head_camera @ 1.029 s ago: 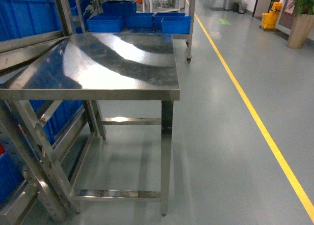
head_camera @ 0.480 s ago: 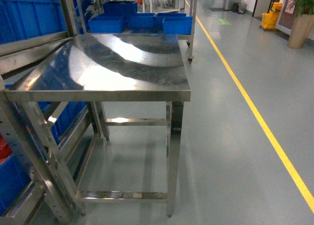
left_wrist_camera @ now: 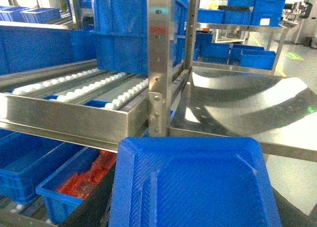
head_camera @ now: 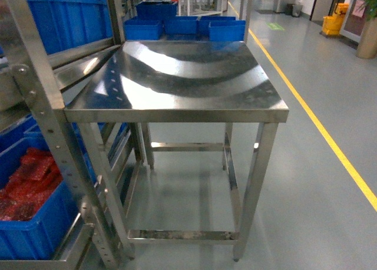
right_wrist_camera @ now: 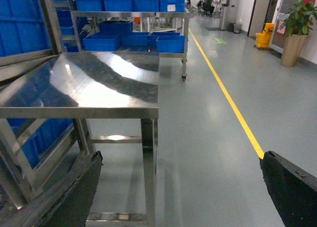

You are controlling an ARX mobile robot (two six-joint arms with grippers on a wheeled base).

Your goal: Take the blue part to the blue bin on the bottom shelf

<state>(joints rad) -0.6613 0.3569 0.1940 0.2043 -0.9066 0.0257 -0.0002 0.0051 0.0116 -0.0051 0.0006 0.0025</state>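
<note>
The blue part fills the bottom of the left wrist view, with my left gripper shut on it. Dark fingers show at its sides. Ahead and below to the left, the blue bin with a plain blue inside sits on the bottom shelf, beside a like crate of red mesh bags. That red-bag crate also shows in the head view's lower left. My right gripper is open over bare floor, nothing between its fingers. Neither gripper shows in the head view.
A steel table stands right of the rack. A rack post and a roller level with blue crates stand above the bin. More blue crates sit behind. A yellow floor line runs along the right.
The head view has swung: the table has slid rightward in the picture, and the rack post and the crate of red bags have come into sight at the left.
</note>
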